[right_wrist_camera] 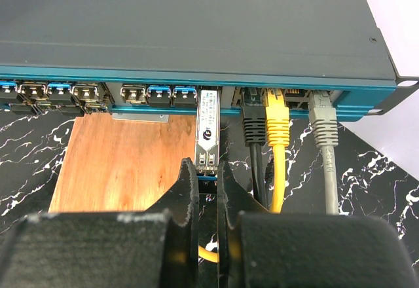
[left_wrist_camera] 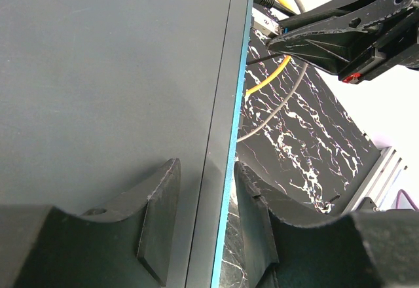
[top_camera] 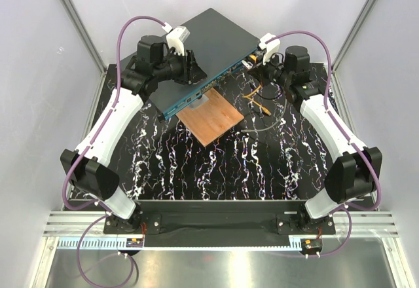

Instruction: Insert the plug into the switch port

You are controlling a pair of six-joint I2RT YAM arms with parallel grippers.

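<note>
Right gripper (right_wrist_camera: 208, 170) is seen from its own wrist camera, pressed together on the rear end of the plug (right_wrist_camera: 208, 127), a slim silver module with a printed label. The plug is held level and square to the teal front face (right_wrist_camera: 163, 78) of the switch (right_wrist_camera: 196, 26). Its nose is set at the mouth of the switch port (right_wrist_camera: 208, 90), between a row of blue-lined sockets on one side and black (right_wrist_camera: 253, 127), yellow (right_wrist_camera: 277, 127) and grey (right_wrist_camera: 323, 127) cables on the other. Most of the plug's body is shown outside the port, above the edge of a copper-brown plate (right_wrist_camera: 124, 163), so alignment is judged done and the final push until seated is left. Left gripper (left_wrist_camera: 206, 216) is shown half spread astride the switch's front edge; whether its pads actually press the box cannot be made out from this close, oblique view.
</note>
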